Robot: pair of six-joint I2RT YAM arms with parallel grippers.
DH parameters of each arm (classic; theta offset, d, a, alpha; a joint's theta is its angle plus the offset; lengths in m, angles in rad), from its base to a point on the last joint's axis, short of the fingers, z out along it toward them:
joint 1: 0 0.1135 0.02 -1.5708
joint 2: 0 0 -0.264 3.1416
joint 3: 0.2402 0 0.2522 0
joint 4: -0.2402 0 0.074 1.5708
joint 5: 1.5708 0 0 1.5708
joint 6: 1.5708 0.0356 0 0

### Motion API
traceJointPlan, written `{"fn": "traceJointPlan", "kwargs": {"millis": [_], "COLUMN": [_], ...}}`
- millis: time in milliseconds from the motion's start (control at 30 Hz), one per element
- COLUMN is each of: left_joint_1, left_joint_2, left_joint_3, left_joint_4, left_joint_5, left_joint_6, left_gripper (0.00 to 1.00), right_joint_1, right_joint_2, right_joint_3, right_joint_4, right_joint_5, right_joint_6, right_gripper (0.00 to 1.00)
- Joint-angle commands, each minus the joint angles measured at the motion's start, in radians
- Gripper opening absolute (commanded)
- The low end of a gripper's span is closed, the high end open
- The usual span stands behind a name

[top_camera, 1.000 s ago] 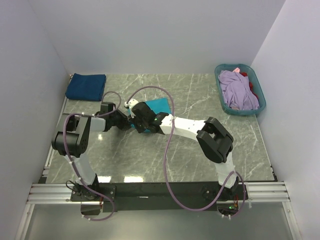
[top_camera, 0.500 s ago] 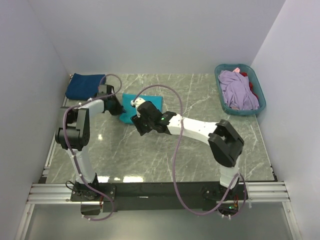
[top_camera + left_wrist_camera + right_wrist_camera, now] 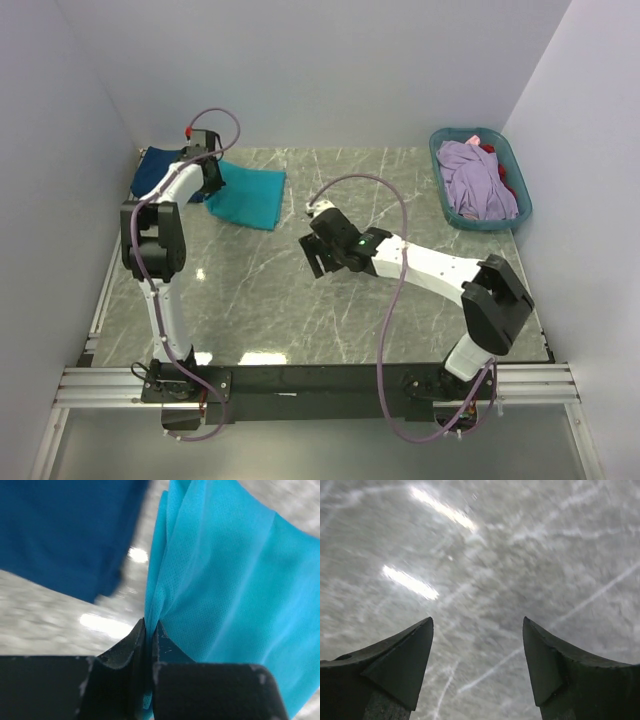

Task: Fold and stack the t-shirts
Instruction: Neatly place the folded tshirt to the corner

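Left pincer (image 3: 148, 630) clenched on the bunched edge of the teal shirt (image 3: 250, 197), just beside the folded navy shirt (image 3: 158, 172). Right pincer (image 3: 477, 630) released, jaws spread over bare surface (image 3: 300, 310), well apart from the navy shirt.

Left tool (image 3: 148, 626) pinched, right tool (image 3: 478, 623) splayed

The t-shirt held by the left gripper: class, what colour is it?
Bright turquoise; the teal t-shirt shows best in the left wrist view.
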Motion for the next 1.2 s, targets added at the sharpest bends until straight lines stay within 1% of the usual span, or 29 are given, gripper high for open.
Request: {"fn": "traceJointPlan", "kwargs": {"millis": [0,67,200,233,300,400,633,700,767,900,1067,1167], "left_joint_1": [0.041,0.049,0.056,0.079,0.095,0.114,0.147,0.15,0.151,0.156,0.177,0.205], "left_joint_2": [0.01,0.027,0.074,0.091,0.106,0.13,0.122,0.113,0.1,0.096,0.142,0.151], "left_joint_3": [0.101,0.143,0.287,0.307,0.359,0.398,0.461,0.471,0.479,0.482,0.508,0.49], "left_joint_4": [-0.014,-0.018,-0.049,-0.059,-0.064,-0.063,-0.058,-0.049,-0.04,-0.004,0.002,0.032], "left_joint_5": [-0.085,-0.097,-0.129,-0.132,-0.138,-0.15,-0.166,-0.193,-0.229,-0.249,-0.282,-0.29], "left_joint_6": [0.091,0.121,0.211,0.222,0.239,0.253,0.334,0.39,0.414,0.453,0.434,0.392], "left_gripper": [0.01,0.01,0.01,0.01,0.01,0.01,0.01,0.01,0.01,0.01,0.01,0.01], "right_joint_1": [-0.022,-0.027,-0.044,-0.047,-0.05,-0.05,-0.052,-0.05,-0.05,-0.05,-0.052,-0.052], "right_joint_2": [-0.088,-0.114,-0.133,-0.134,-0.136,-0.125,-0.07,-0.044,-0.035,-0.022,-0.013,-0.008], "right_joint_3": [-0.029,-0.049,-0.089,-0.095,-0.103,-0.091,-0.025,0.001,0.014,0.032,0.046,0.046], "right_joint_4": [-0.062,-0.079,-0.111,-0.115,-0.128,-0.158,-0.227,-0.247,-0.252,-0.269,-0.284,-0.292], "right_joint_5": [0.014,0.033,0.064,0.058,0.047,0.064,0.102,0.101,0.095,0.101,0.099,0.099], "right_joint_6": [0.047,0.056,0.085,0.097,0.102,0.105,0.096,0.096,0.094,0.091,0.09,0.091], "right_gripper": [0.79,0.8,0.8,0.8,0.79,0.79,0.79,0.78,0.77,0.77,0.76,0.76]}}
